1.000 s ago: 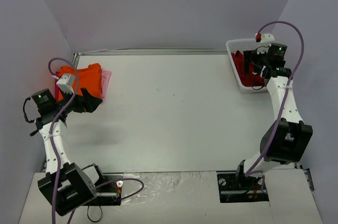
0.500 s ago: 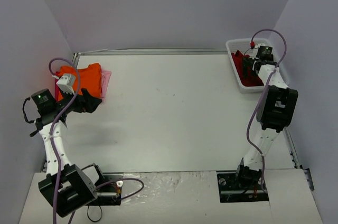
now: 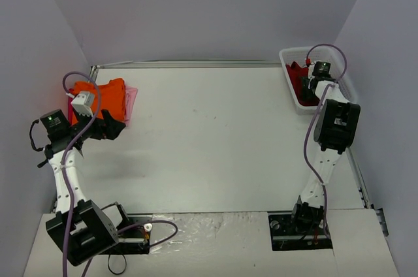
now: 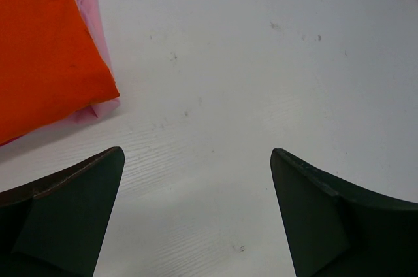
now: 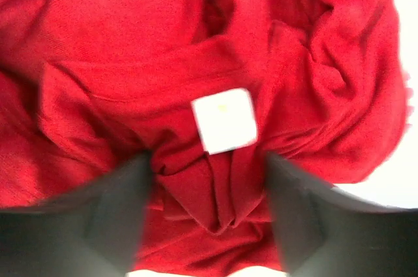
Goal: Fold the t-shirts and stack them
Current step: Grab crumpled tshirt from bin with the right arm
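At the far right corner of the bench (image 3: 209, 133), we are holding our right pincer (image 5: 208, 179) down inside the white basket (image 3: 285, 61). Its fingers are standing either side of a bunched fold of the dark red shirt (image 5: 117, 42), below a white label (image 5: 224, 120); we cannot tell whether it is gripping. Our left pincer (image 4: 196, 159) is hanging released over bare bench, just beside the orange shirt (image 4: 39, 48), which is lying folded on the pink shirt (image 4: 91, 9) at the far left.
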